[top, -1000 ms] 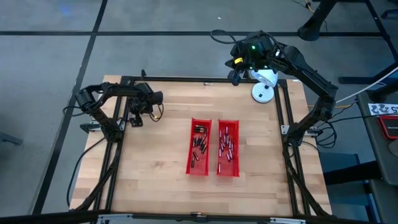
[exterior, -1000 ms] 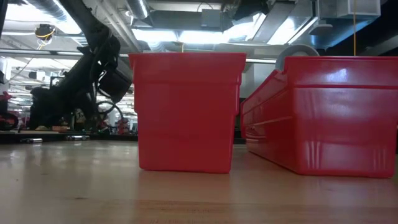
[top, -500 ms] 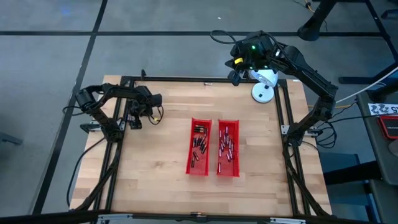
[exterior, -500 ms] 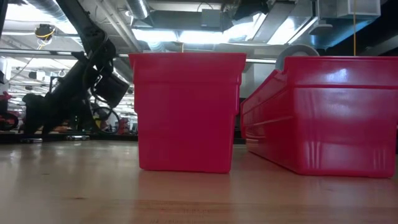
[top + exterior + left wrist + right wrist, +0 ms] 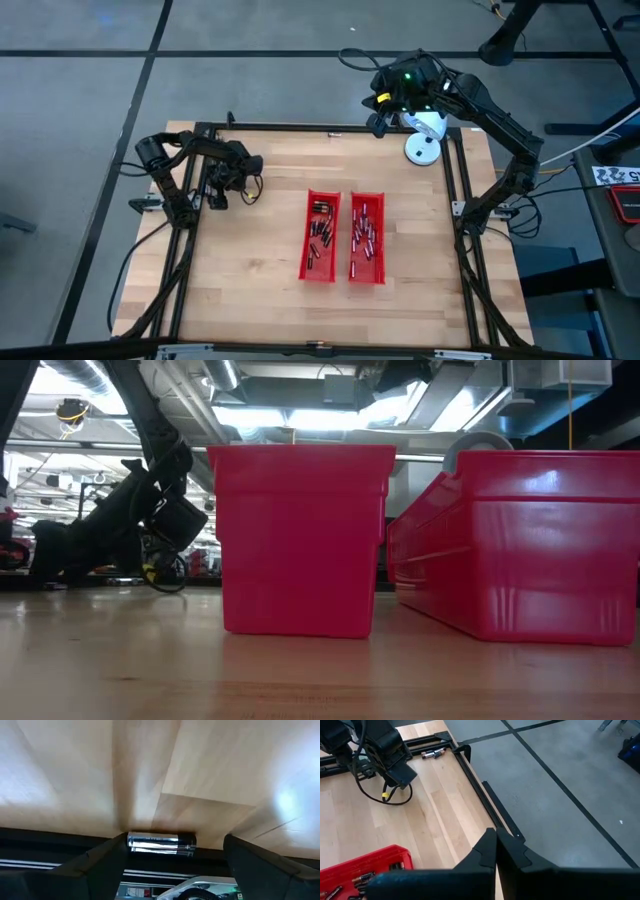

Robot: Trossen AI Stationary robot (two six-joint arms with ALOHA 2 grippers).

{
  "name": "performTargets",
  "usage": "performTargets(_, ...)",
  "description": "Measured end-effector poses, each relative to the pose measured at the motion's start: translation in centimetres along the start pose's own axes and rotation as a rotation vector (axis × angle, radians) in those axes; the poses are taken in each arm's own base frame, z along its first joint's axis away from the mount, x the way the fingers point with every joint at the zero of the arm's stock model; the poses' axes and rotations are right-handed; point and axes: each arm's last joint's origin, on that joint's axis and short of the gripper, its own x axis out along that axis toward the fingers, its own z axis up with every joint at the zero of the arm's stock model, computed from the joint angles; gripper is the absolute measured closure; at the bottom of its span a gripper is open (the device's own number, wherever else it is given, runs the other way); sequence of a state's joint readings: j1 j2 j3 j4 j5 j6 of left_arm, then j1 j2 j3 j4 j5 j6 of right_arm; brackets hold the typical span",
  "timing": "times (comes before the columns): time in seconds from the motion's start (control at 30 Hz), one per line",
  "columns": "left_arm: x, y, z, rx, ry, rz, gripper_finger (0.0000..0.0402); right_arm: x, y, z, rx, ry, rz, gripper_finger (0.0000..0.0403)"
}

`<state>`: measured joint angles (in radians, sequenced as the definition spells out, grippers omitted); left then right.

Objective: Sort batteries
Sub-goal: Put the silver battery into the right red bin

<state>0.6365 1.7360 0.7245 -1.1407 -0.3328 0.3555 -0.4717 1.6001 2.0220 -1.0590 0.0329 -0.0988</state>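
Observation:
A silvery and black battery (image 5: 161, 843) lies on the wood against the black frame rail (image 5: 60, 837) at the table's left edge. My left gripper (image 5: 174, 851) is open and low over it, one finger beyond each end of the battery; whether the nearer finger touches it, I cannot tell. In the high view this gripper (image 5: 222, 192) is at the table's left edge. Two red trays (image 5: 321, 235) (image 5: 367, 237) in the middle hold several batteries each. My right gripper (image 5: 495, 851) is shut with nothing in it, raised over the far right corner (image 5: 383, 108).
Two loose batteries (image 5: 431, 754) lie by the frame near the far left corner. A white round object (image 5: 424, 142) stands at the far right. The black frame (image 5: 330, 130) borders the table. The low view shows the trays' walls (image 5: 300, 540) close up.
My left gripper has sunk toward the table at its left edge, its fingers staying open. The right arm has kept still.

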Motion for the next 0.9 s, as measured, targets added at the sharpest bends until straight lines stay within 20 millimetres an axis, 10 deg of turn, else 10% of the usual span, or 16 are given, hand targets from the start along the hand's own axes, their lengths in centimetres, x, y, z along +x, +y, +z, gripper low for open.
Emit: performTargets(0.9,0.09,0.16,0.31,0.058,-0.013,0.024,0.0158,-0.02,0.01,-0.08,0.018,0.008,0.001,0.0398)
